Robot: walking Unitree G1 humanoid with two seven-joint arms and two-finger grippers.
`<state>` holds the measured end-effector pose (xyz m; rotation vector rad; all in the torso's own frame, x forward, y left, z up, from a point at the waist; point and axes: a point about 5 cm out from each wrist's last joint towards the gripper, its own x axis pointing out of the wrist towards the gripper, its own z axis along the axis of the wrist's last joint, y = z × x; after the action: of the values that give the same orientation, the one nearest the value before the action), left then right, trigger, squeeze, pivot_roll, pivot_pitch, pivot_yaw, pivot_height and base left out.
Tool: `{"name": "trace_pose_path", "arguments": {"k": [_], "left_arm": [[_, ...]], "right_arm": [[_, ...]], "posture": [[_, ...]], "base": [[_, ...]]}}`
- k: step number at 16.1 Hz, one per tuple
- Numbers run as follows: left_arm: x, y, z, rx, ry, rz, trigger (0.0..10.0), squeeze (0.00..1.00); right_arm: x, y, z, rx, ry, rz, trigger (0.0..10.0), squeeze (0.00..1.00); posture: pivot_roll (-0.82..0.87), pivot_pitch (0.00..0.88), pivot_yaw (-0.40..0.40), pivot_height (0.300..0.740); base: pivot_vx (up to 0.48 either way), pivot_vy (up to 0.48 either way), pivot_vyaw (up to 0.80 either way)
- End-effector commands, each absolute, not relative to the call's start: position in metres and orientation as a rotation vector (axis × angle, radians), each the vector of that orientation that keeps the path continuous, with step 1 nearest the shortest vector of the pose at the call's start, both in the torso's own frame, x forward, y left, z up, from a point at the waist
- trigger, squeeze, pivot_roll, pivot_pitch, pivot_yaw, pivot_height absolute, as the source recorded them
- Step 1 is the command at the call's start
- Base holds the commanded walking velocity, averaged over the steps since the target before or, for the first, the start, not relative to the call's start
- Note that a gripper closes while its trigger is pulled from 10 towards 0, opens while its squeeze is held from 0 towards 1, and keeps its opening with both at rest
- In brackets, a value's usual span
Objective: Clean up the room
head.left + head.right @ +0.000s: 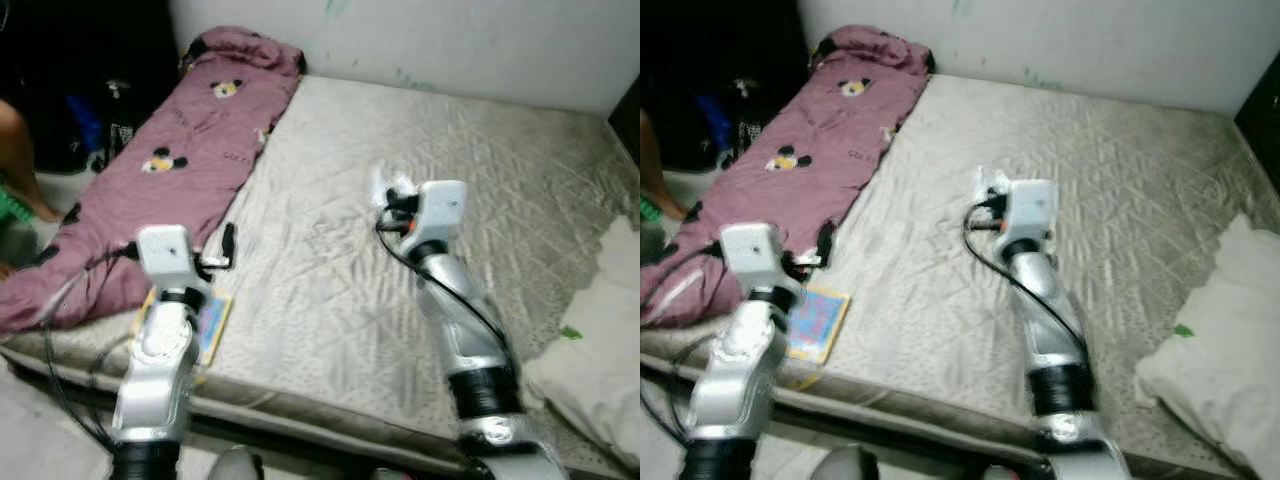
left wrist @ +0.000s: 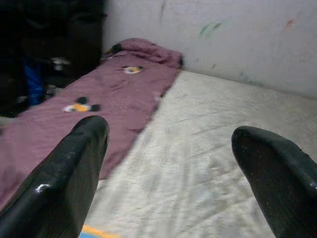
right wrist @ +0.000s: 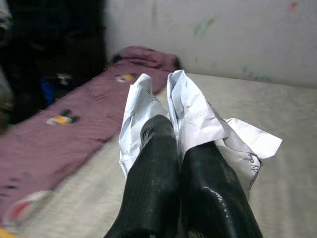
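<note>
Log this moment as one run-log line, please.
right tool: shut on crumpled paper, above mattress | left tool: open, empty, near booklet | purple blanket: folded into a long strip

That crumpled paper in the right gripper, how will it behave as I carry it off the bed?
The crumpled paper is probably very light and floppy: its creased edges splay freely past the right gripper. The shut fingers pinch only a fold, so it may slip or tear if snagged. It should not roll if dropped on the mattress.
</note>
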<state>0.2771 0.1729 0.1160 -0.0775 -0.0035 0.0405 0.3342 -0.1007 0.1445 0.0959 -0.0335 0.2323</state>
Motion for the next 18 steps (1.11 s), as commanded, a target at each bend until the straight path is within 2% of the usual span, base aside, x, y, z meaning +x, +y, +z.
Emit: {"name": "trace_pose_path", "arguments": {"k": [1,7,17,18], "left_arm": [[0.279,0.169,0.119,-0.082,-0.013,0.025,10.0,0.0],[0.28,0.169,0.122,-0.133,-0.039,0.028,10.0,0.0],[0.281,0.167,0.123,-0.148,-0.045,0.015,10.0,0.0],[0.281,0.167,0.123,-0.15,-0.048,0.015,10.0,0.0]], "right_arm": [[0.335,-0.104,0.148,0.08,-0.053,0.235,10.0,0.0],[0.334,-0.103,0.145,0.079,-0.038,0.244,10.0,0.0],[0.335,-0.102,0.137,0.043,-0.006,0.246,10.0,0.0],[0.335,-0.101,0.136,0.05,0.005,0.255,10.0,0.0]], "posture": [[-0.05,0.0,-0.02,0.74],[-0.05,0.0,-0.02,0.74],[-0.06,0.0,-0.025,0.74],[-0.06,0.0,-0.024,0.74]], "base": [[0.0,0.48,0.0],[0.0,0.471,0.0],[0.0,0.0,0.0],[0.0,0.0,-0.8]]}}
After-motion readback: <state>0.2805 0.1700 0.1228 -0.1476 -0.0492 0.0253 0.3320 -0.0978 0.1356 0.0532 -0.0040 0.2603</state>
